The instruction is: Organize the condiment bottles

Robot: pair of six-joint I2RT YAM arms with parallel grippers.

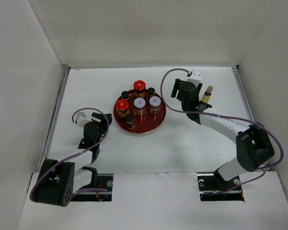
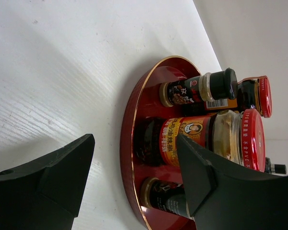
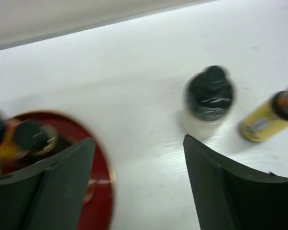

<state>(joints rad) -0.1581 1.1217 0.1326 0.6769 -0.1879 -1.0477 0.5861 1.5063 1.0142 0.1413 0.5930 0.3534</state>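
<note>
The round red tray (image 1: 146,128) holds several condiment bottles: two red-capped amber jars (image 1: 139,87), two lilac-lidded jars (image 1: 155,102) and small black-capped dark ones (image 1: 129,118). A slim yellow bottle (image 1: 207,94) stands on the table right of the tray. My right gripper (image 1: 181,96) hovers open between tray and yellow bottle, with nothing in it. Its blurred wrist view shows the gripper (image 3: 139,143) over bare table, a black-capped white jar (image 3: 209,100) and the yellow bottle (image 3: 266,120) ahead. My left gripper (image 2: 134,143) is open and empty, just left of the tray rim (image 2: 127,143), facing a red-capped jar (image 2: 211,139).
White walls enclose the table on three sides. A metal strip (image 1: 57,110) runs along the left edge. Both arm bases sit at the near edge.
</note>
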